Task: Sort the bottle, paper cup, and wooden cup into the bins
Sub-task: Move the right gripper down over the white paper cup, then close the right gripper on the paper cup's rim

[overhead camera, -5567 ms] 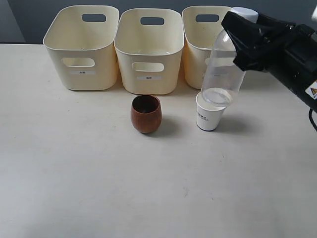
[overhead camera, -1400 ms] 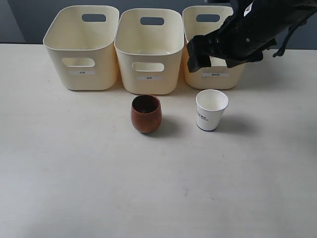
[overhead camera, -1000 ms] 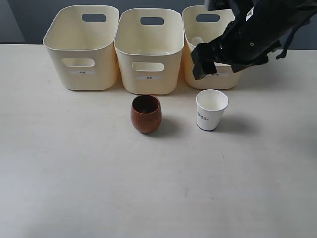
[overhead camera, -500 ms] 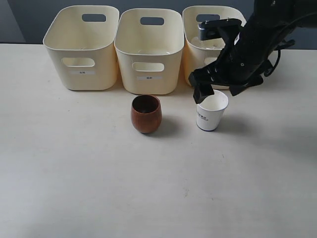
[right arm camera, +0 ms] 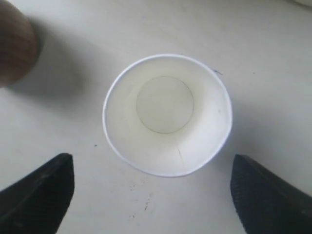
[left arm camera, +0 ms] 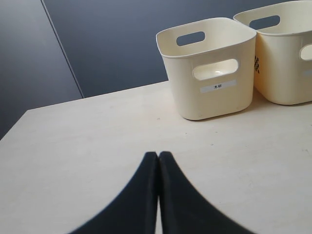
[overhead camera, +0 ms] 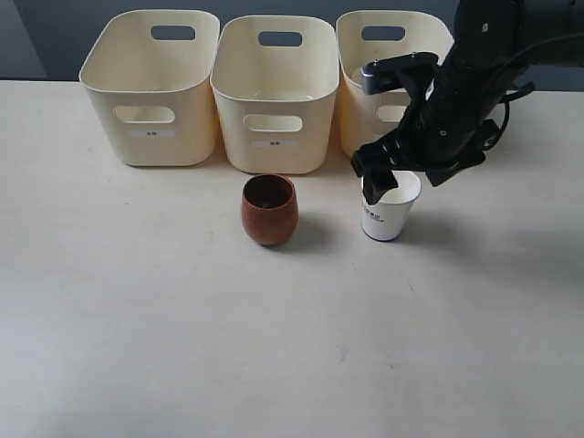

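Right claw (right arm camera: 153,195) open wide, hanging just above the paper cup (right arm camera: 165,114), which stands upright below its fingertips. Wooden cup (overhead camera: 269,209) stands beside that claw, apart. Left claw (left arm camera: 158,158) closed, holding nothing.

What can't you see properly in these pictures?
- Bottle: in no view; the arm covers part of the right bin in the exterior view.
- Middle bin's label: too small to read there.
- Wooden cup: blurred, cut by the right wrist view's edge.

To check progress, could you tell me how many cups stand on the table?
2: wooden cup before the middle bin; paper cup to its right. Bin interiors are partly hidden.
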